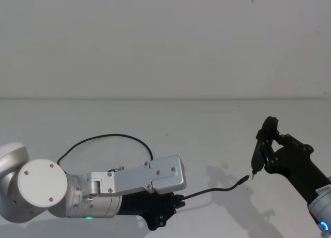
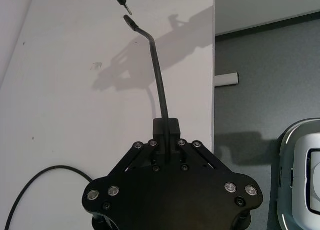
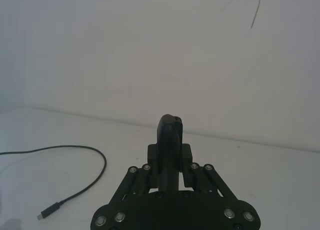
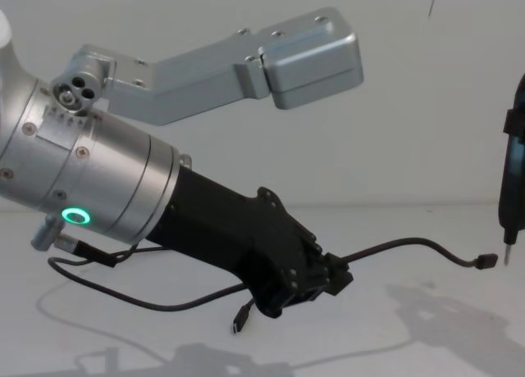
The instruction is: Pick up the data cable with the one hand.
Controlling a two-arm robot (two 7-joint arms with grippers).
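White table (image 1: 170, 119), plain matte top, backed by a white wall (image 1: 155, 41). The data cable (image 1: 103, 138) lies partly on it, looping across the left side. In the right wrist view one plug end rests flat on the surface.

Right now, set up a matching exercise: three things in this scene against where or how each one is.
Things:
1. left claw
2. right claw
3. data cable

States:
A. looped on the white table, one end lifted
B. shut on the cable near its plug
C. upright, its metal tip beside the raised plug

Pairs: 1-B, 2-C, 3-A
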